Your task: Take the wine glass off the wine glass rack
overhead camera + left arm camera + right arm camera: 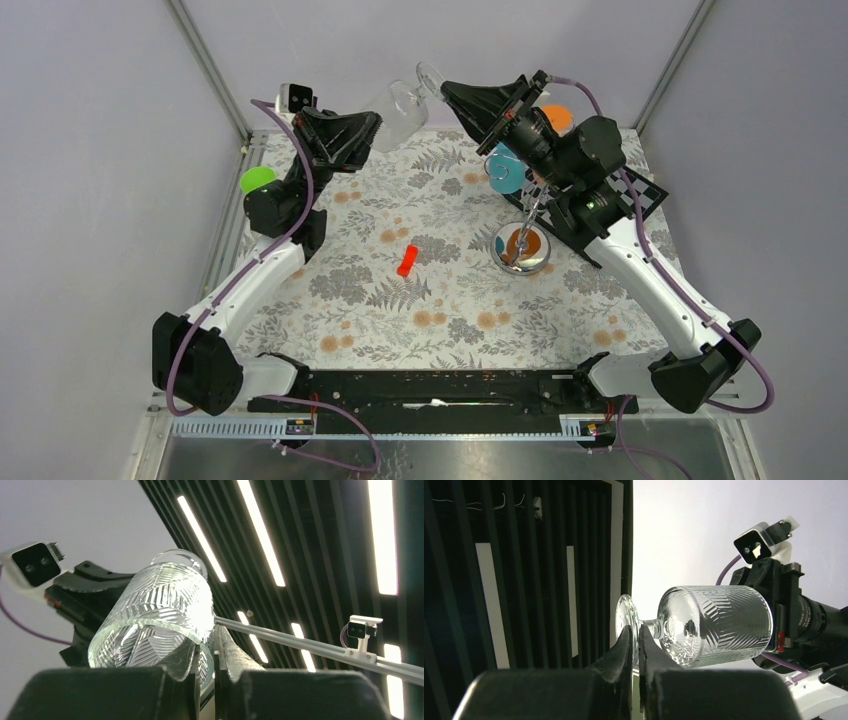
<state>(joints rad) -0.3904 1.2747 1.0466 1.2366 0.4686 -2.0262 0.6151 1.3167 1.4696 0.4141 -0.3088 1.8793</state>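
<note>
1. Holding glass sideways in mid-air over far edge of table, both arms on it. It hangs well clear of rack, which stands on table under R arm.
2. R gripper: nipped narrow on glass foot, disc edge-on btwn its fingers.
3. L gripper: narrow too. Bowl rim wall sits in the slit btwn its fingers, looks like a pinch.
4. Step: glass is off rack, so lift-off looks done; two-arm hand-over in hand.
5. Next, prob.: one side lets go, other keeps glass up in mid-air. Go slow, as thin rim grip could slip or chip.
</note>
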